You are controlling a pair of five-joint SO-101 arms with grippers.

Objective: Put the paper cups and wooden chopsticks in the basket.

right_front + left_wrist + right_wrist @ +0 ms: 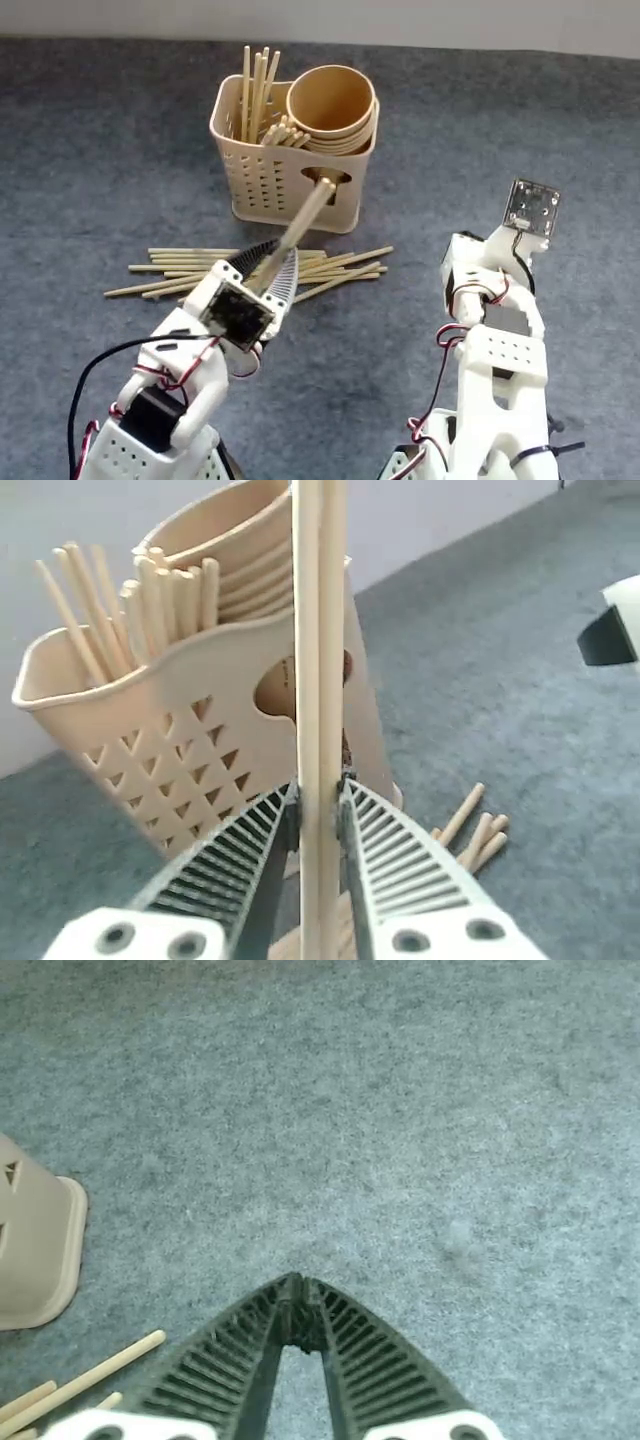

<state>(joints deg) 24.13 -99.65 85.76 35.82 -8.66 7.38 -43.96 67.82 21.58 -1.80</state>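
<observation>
**Left end effector (270,262) pinching what looks like a pair of held chopsticks (305,215), tip at the near wall of the basket (262,185).**
I would lift the tip above the rim, clear of the handle cut-out, then steepen the angle and release beside the standing chopsticks (255,90). Right end effector (298,1305) is pressed together, empty, over the grey surface (400,1110) beside the basket. Count: one basket; nested paper cups (332,100) inside, about four rims; roughly a dozen sticks standing inside; about ten loose chopsticks (180,268) before it.

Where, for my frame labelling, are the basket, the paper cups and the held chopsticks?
basket (265,182), high view, front wall.
paper cups (330,98), high view, inside of the top cup.
held chopsticks (308,630), left wrist view, middle of the shaft.
</observation>
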